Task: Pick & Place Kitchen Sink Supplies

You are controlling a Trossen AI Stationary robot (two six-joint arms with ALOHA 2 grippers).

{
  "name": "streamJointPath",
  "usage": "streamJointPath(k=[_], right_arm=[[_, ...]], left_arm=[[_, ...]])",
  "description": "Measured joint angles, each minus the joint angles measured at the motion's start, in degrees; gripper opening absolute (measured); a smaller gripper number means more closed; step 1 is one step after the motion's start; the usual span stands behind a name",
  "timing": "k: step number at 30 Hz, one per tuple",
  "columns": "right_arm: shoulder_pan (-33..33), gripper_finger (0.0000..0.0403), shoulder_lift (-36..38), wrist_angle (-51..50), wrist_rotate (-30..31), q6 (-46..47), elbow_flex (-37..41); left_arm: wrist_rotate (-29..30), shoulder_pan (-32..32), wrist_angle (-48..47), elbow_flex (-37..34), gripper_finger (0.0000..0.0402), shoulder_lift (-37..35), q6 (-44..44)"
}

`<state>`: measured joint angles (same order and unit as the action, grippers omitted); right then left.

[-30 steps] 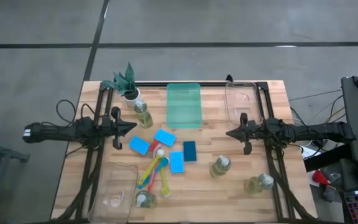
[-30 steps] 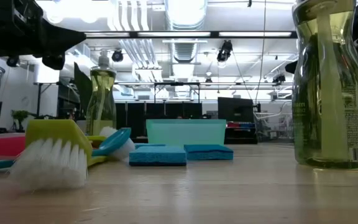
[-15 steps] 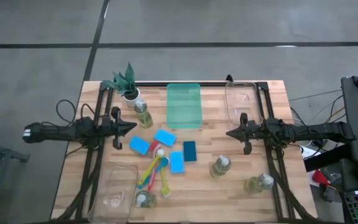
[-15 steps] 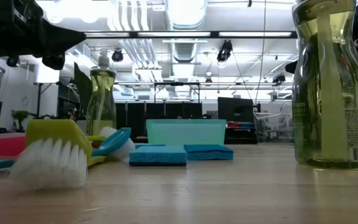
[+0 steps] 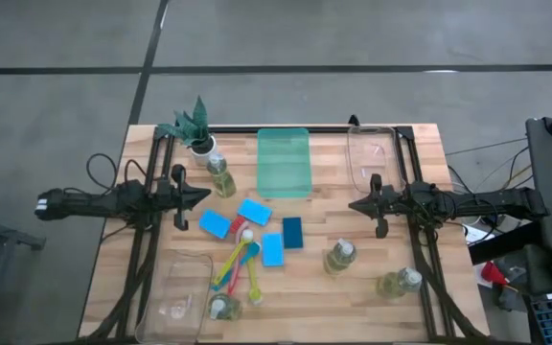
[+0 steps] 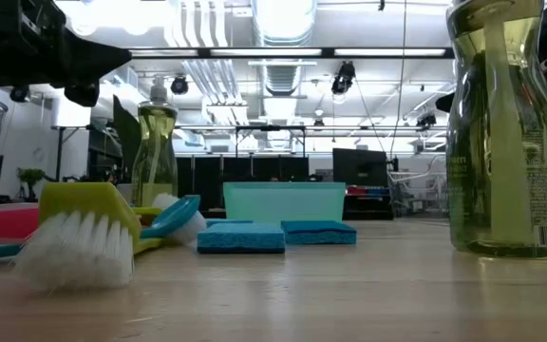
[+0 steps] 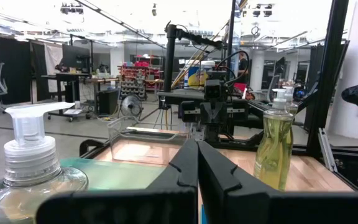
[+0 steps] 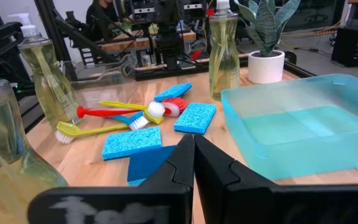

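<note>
From above, a pale plank table (image 5: 372,287) stands on a grey floor crossed by dark lines. The left gripper (image 5: 206,196) hangs over the table's left side, the right gripper (image 5: 353,204) over its right; their tips face each other and both are clenched on nothing. Between them lie four sponges (image 5: 254,212), their long sides at differing slants. Just before these is a fan of brushes (image 5: 238,266), handles crossing at differing angles, with bristles at both ends. Bottles (image 5: 340,256) stand upright: one by the plant (image 5: 193,125), two at front right, one at the front beside a clear tray (image 5: 175,297). A green tray (image 5: 284,161) lies lengthwise at the back centre, with another clear tray (image 5: 372,153) to its right.

At table height, a workshop with ceiling lights and ducts fills the background. A brush head (image 6: 79,242) with white bristles sits close by, and a bottle (image 6: 504,128) looms on the right.

The left wrist view shows its fingers (image 7: 185,171) pressed together, a pump bottle (image 7: 33,168) near, and the other arm across the table.

The right wrist view shows its fingers (image 8: 185,158) together above the sponges (image 8: 194,117), with the brushes (image 8: 114,112) lying crosswise beyond.
</note>
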<state>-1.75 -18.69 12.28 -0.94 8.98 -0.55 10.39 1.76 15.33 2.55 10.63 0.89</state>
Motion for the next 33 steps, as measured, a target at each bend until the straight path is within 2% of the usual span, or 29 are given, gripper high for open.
streamJointPath(k=[7, 11, 19, 23, 26, 29, 33], right_arm=[[-0.01, 0.0008, 0.00, 0.34, -0.03, 1.61, 0.02], [-0.01, 0.0008, -0.01, 3.67, -0.37, 13.32, 0.02], [-0.01, 0.0008, -0.01, 15.55, -0.90, 27.92, 0.02], [0.01, 0.0008, -0.12, 24.64, -3.63, 28.80, 0.02], [0.01, 0.0008, -0.16, 30.72, -3.68, 24.26, -0.04], [0.05, 0.0008, -0.34, 30.60, -3.81, 24.33, -2.11], [1.65, 0.0008, -3.32, 24.96, -6.32, 24.62, -8.76]], left_arm=[[-0.02, 0.00, -0.02, 0.00, 0.0003, 0.02, 0.00], [-0.01, 0.00, 0.00, 0.00, 0.0003, 0.00, 0.00], [-0.01, 0.00, 0.00, 0.00, 0.0003, 0.02, 0.01], [0.00, -0.01, -0.02, -0.02, 0.0003, 0.01, 0.01], [0.00, -0.01, 0.00, 0.00, 0.0003, 0.01, 0.00], [0.00, 0.00, 0.00, -0.02, 0.0003, 0.00, 0.02], [0.00, -0.02, -0.02, -0.01, 0.0003, 0.02, 0.00]])
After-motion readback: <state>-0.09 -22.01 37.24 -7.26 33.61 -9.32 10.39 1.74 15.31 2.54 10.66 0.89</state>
